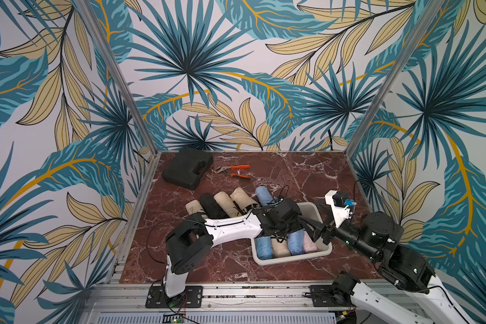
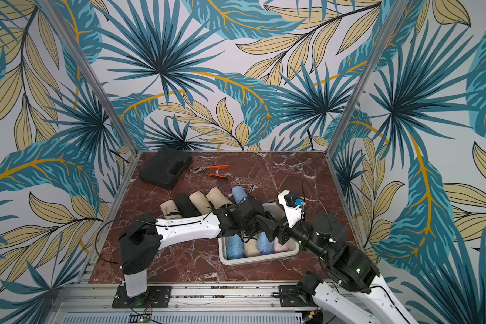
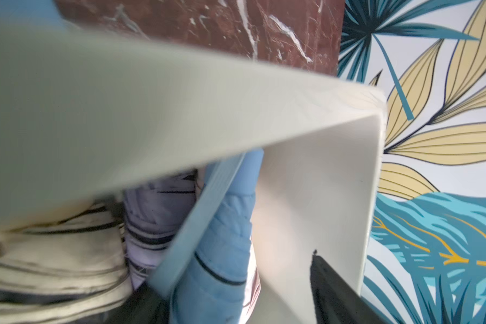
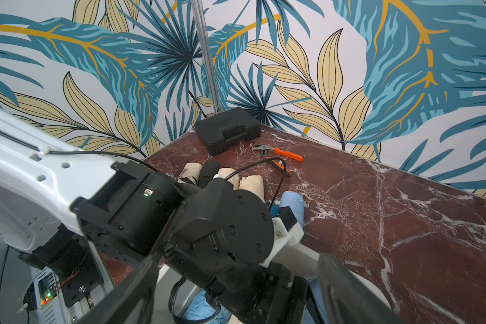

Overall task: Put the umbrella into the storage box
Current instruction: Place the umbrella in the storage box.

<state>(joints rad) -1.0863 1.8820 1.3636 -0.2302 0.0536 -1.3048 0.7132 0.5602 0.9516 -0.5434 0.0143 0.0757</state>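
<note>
Marble table (image 1: 208, 266) below, left arm (image 1: 230, 227) reaches across into storage box (image 1: 292, 258).

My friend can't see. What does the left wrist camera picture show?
Very close up, a white plastic storage tub holds, side by side, a folded light blue umbrella, a pale lilac umbrella and a beige striped umbrella. Red marble tabletop and leafy wallpaper show behind.

Storage box (image 1: 292, 259) holds four folded umbrellas (image 1: 264, 246) side by side; five more umbrellas (image 1: 226, 203) lie rowed on the table (image 1: 208, 263) at its ten o'clock
</note>
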